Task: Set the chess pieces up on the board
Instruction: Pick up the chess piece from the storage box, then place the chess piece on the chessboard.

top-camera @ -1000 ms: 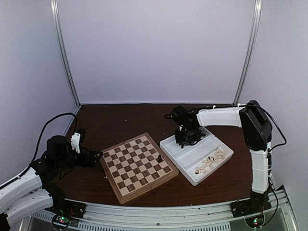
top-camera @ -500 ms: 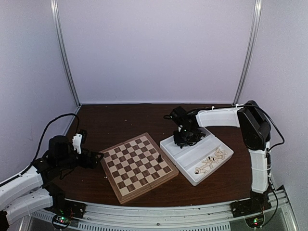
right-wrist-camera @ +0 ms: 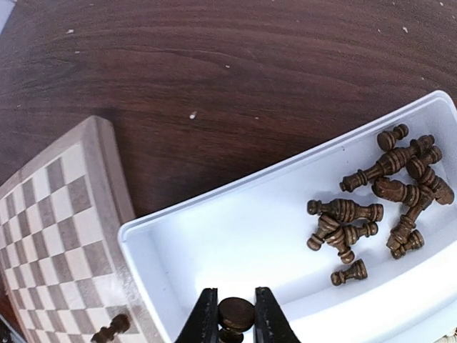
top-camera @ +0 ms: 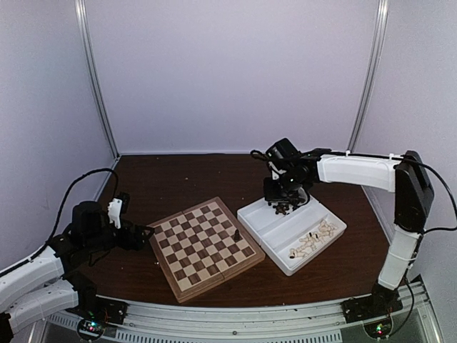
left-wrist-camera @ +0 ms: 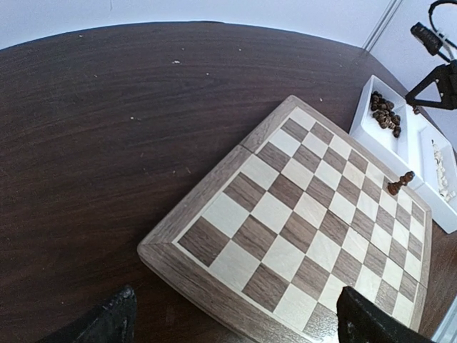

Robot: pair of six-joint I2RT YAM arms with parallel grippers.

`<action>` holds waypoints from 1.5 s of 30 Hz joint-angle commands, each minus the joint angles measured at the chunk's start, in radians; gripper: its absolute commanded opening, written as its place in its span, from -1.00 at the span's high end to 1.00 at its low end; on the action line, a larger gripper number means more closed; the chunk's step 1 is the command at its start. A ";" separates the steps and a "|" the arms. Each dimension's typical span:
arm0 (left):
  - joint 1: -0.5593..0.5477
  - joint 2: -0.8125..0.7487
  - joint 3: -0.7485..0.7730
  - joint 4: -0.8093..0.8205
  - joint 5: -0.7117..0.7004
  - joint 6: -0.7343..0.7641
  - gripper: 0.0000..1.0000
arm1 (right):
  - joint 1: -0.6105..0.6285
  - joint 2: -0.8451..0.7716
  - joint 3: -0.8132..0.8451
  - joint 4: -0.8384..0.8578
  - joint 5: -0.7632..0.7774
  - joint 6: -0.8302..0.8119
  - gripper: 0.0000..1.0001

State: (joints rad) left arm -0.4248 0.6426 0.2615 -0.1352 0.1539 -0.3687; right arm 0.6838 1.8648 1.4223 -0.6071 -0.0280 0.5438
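Observation:
The board (top-camera: 205, 246) lies at the table's middle, with one dark chess piece (top-camera: 237, 234) standing near its right edge. That lone piece (left-wrist-camera: 400, 183) also shows in the left wrist view. My right gripper (right-wrist-camera: 236, 307) is shut on a dark chess piece (right-wrist-camera: 236, 313), held over the tray's far compartment. Several dark chess pieces (right-wrist-camera: 371, 207) lie in a heap in that compartment. In the top view the right gripper (top-camera: 283, 207) hangs just above the tray. My left gripper (top-camera: 143, 234) stands open at the board's left corner, with nothing between its fingers (left-wrist-camera: 114, 321).
The white two-compartment tray (top-camera: 257, 221) sits right of the board, touching its edge. Its near compartment holds several cream pieces (top-camera: 312, 241). Bare dark tabletop (left-wrist-camera: 107, 128) spreads behind and left of the board. Metal frame posts (top-camera: 96, 78) stand at the back corners.
The right gripper has shut on a dark piece in the tray and risen a little, with its arm stretching out to the right. The left arm has stayed put.

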 commanded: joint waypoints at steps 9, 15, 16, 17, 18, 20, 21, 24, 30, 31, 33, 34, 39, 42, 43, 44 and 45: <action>-0.044 0.061 0.115 0.046 0.162 -0.091 -0.93 | 0.091 -0.301 -0.262 0.325 -0.403 -0.073 0.73; -0.122 0.089 0.207 0.029 0.152 -0.085 -0.93 | 0.192 -0.280 -0.231 0.232 -0.454 -0.117 0.72; -0.131 0.099 0.213 0.027 0.155 -0.081 -0.93 | 0.212 -0.267 -0.220 0.194 -0.428 -0.117 0.71; -0.137 0.105 0.216 0.025 0.155 -0.074 -0.93 | 0.230 -0.254 -0.206 0.151 -0.414 -0.109 0.70; -0.142 0.109 0.217 0.023 0.155 -0.071 -0.93 | 0.248 -0.232 -0.193 0.111 -0.411 -0.093 0.68; -0.155 0.117 0.214 0.026 0.163 -0.064 -0.93 | 0.274 -0.199 -0.167 0.043 -0.401 -0.060 0.67; -0.165 0.121 0.213 0.032 0.165 -0.057 -0.92 | 0.286 -0.190 -0.165 0.027 -0.397 -0.041 0.67; -0.225 0.127 0.198 0.077 0.139 -0.020 -0.87 | 0.316 -0.190 -0.174 0.068 -0.399 0.020 0.66; -0.395 0.121 0.127 0.306 0.042 0.127 -0.79 | 0.328 -0.199 -0.173 0.215 -0.427 0.203 0.65; -0.409 0.120 0.114 0.346 0.027 0.157 -0.79 | 0.331 -0.202 -0.175 0.244 -0.431 0.234 0.65; -0.443 0.126 0.090 0.430 0.017 0.224 -0.79 | 0.335 -0.208 -0.183 0.318 -0.452 0.282 0.65; -0.454 0.133 0.080 0.468 0.018 0.255 -0.79 | 0.339 -0.211 -0.186 0.353 -0.466 0.300 0.65; -0.490 0.221 0.086 0.620 0.097 0.406 -0.81 | 0.376 -0.218 -0.188 0.524 -0.518 0.319 0.63; -0.498 0.291 0.123 0.652 0.160 0.444 -0.88 | 0.394 -0.204 -0.186 0.603 -0.551 0.348 0.62; -0.501 0.314 0.135 0.661 0.168 0.452 -0.89 | 0.398 -0.199 -0.183 0.622 -0.557 0.356 0.61; -0.506 0.333 0.146 0.667 0.176 0.460 -0.89 | 0.403 -0.196 -0.183 0.644 -0.558 0.364 0.61; -0.510 0.349 0.156 0.674 0.179 0.467 -0.88 | 0.406 -0.192 -0.184 0.658 -0.558 0.372 0.61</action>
State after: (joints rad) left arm -0.9192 0.9352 0.3588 0.4057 0.2710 0.0071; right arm 1.0718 1.6806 1.2346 -0.0994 -0.5453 0.8635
